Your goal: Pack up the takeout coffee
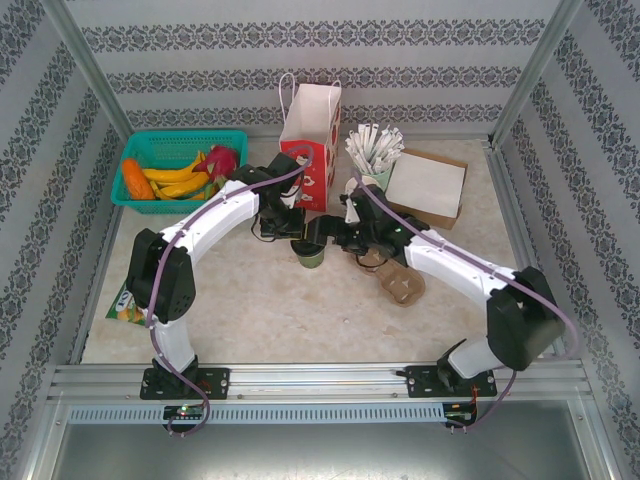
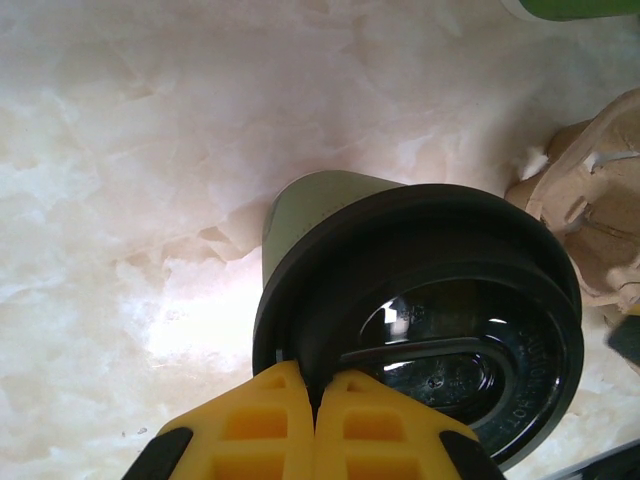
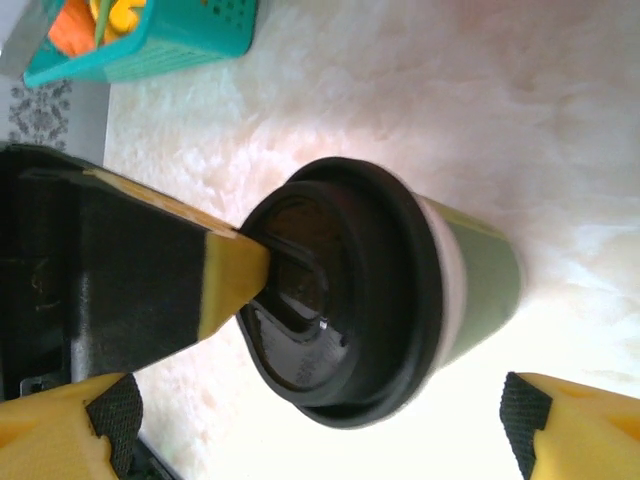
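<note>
Right wrist: takeout coffee (image 3: 385, 300) stands between the spread right gripper (image 3: 315, 437).

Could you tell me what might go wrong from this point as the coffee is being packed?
1. The shut left pincer seems to press its tips on the lid of the takeout coffee, near its edge; an off-centre push could tip the cup.
2. The open right pincer straddles the cup; closing hard might crush the paper wall or pop the lid.
3. The two pincers are very close together and could collide.
</note>
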### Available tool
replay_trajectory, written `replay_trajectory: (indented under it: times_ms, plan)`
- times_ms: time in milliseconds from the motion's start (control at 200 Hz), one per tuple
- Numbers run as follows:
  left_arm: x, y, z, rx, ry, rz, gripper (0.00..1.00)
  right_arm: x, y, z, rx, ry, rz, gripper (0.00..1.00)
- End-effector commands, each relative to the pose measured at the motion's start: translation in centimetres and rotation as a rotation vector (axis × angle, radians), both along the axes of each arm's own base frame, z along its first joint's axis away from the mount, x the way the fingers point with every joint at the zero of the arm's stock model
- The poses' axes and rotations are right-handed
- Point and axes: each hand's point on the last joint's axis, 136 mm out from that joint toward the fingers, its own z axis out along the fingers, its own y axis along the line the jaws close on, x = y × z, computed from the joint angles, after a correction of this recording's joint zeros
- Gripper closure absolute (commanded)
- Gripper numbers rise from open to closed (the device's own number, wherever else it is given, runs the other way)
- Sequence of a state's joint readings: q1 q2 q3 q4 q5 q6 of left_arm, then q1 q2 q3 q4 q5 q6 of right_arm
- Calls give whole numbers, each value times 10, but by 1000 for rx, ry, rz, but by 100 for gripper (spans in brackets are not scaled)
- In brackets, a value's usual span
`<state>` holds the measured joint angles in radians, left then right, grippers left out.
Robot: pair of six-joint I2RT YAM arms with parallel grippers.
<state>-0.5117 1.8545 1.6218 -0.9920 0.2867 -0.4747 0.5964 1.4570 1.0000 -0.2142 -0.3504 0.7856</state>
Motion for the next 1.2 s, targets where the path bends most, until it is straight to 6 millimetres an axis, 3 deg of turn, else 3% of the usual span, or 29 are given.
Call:
replay_trajectory:
  times_ms: [0, 60, 300, 470, 674, 949, 1194]
  plan:
    - [-13, 2, -20, 70, 67, -37, 100, 6, -24, -11, -7, 31, -124, 11]
    - [-13, 1, -20, 70, 65, -41, 100, 3, -24, -14, -20, 40, -115, 15]
    - [-14, -2, -22, 73, 68, -45, 100, 4, -27, -27, -76, 73, -132, 46]
    - [-14, -2, -22, 74, 68, -47, 100, 5, -19, -26, -65, 71, -100, 58]
    - [-14, -5, -21, 67, 66, -51, 100, 6, -3, -22, -37, 63, -36, 59]
    - [-16, -6, -23, 70, 69, -57, 100, 7, -6, -20, -42, 48, -53, 61]
    - [-15, -8, -23, 68, 68, -63, 100, 3, -14, -42, -94, 122, -80, 73]
